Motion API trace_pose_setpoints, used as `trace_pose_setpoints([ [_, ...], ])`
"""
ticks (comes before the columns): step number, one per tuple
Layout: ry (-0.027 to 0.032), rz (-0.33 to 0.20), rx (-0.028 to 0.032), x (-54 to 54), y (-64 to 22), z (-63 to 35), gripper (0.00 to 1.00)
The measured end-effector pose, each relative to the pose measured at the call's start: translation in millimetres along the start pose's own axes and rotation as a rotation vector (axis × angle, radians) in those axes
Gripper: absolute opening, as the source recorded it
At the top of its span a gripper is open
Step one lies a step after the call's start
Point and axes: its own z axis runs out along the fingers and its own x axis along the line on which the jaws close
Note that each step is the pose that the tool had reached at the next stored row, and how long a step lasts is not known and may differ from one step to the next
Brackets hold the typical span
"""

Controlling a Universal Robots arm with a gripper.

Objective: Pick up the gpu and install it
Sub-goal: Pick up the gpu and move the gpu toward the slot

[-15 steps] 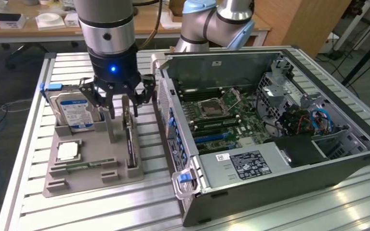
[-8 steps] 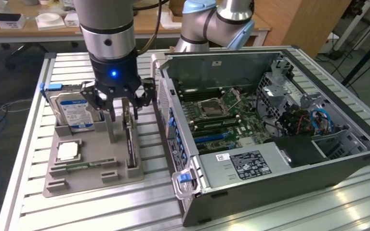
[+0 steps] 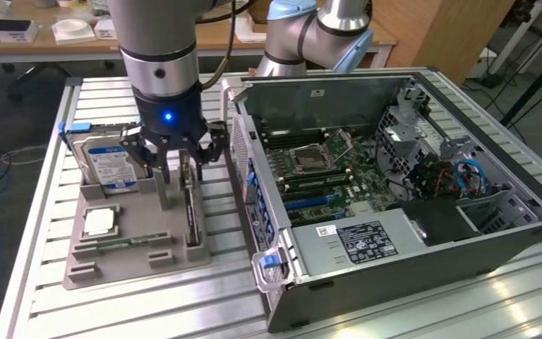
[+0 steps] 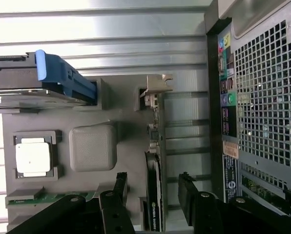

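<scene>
The gripper [image 3: 181, 166] stands with its jaws spread wide and holds nothing. 1 finger [image 4: 118, 195] sits on each side of the gpu [image 4: 154, 161], with a visible gap between each finger and the card. The gpu stands on edge in a slot of the grey tray [image 3: 121, 265], directly beneath the gripper and between its fingertips. Its long axis runs parallel to the finger faces, at right angles to the closing direction, so its 2 broad faces present to the fingers. The silver bracket [image 4: 156, 90] marks the card end farther from the fingers. Beyond 1 finger stands the hard drive [image 3: 111, 166]; beyond the other, beside the tray, stands the open computer case [image 3: 394, 183].
</scene>
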Motion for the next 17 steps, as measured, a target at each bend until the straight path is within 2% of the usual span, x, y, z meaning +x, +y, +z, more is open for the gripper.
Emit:
trace_pose_setpoints([
  [6,0.0001,0.000,0.0000,-0.1,-4.7,8.1,0.55],
  [17,-0.0002,0.000,-0.0001,-0.8,-19.9,20.4,0.55],
])
